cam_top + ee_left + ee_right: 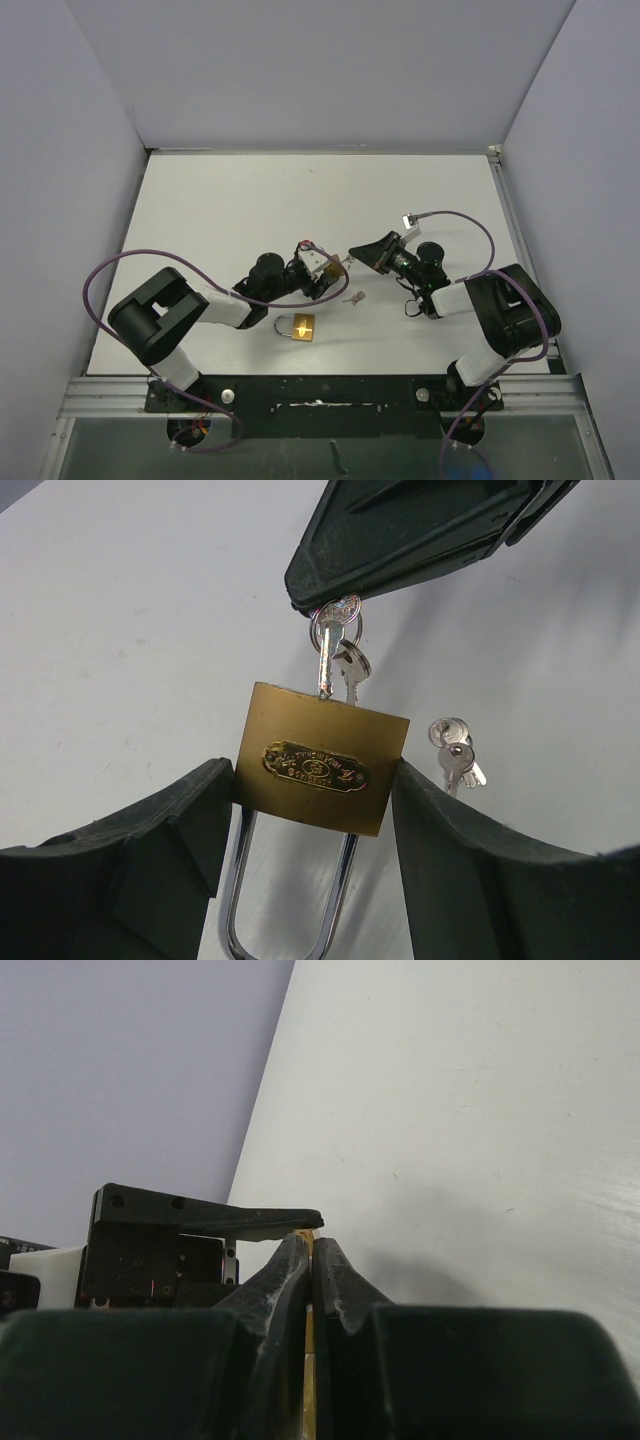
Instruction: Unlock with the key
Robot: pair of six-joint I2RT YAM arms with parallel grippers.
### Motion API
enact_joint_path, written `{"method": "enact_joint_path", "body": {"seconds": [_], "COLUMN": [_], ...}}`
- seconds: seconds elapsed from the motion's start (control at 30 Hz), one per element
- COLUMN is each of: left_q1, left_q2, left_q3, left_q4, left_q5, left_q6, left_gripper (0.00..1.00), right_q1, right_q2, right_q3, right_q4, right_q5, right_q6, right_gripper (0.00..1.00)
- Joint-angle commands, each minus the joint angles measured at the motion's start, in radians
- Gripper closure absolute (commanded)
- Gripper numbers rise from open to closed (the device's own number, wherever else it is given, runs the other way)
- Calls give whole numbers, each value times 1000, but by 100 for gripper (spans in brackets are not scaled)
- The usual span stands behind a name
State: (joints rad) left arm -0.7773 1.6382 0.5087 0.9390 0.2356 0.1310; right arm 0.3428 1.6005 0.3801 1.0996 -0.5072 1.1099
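Your left end effector [312, 780] is clamped on the rectangular brass padlock [322, 755], with one black finger [190, 820] pressed against each narrow side of the body. The lock is held between the two arms, near the middle of the white tabletop [250, 200]. Its chrome shackle [237, 880] points back toward the left wrist camera and its flat bottom face is turned away from it.

Your right end effector [322, 602] meets it from the opposite side, fingers pressed together on the round head of the small silver key [326, 665]. In the right wrist view you see only a thin brass-coloured sliver between the closed pads. The key's blade reaches the padlock's far face, in line with the body, but you cannot tell how deep it sits. A second silver key [352, 668] hangs from the same ring just beside the first, its tip near the lock body.

On the tabletop, a loose bunch of small silver keys [455, 752] lies to the right of the held lock in the left wrist view. In the top view another brass padlock [303, 326] lies flat nearer the arm bases, apart from both end effectors
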Motion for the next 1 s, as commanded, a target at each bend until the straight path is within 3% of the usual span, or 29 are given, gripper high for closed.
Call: {"method": "enact_joint_path", "body": {"seconds": [0.0,0.5,0.97], "left_q1": [-4,-4,-4], "left_q2": [-8,-13,-50], "left_q3": [34,59,199], "left_q4": [146,145,-93], "left_q5": [2,-58,-77], "left_q6": [-18,-84,-173], "left_gripper": [100,100,100], "right_q1": [19,38,72], "right_q2": [-8,-13,-23], "right_q3": [6,-1,18], "right_q4": [59,53,10], "right_q5": [8,31,53], "right_q6": [-15,-34,-74], "right_gripper": [100,100,100]}}
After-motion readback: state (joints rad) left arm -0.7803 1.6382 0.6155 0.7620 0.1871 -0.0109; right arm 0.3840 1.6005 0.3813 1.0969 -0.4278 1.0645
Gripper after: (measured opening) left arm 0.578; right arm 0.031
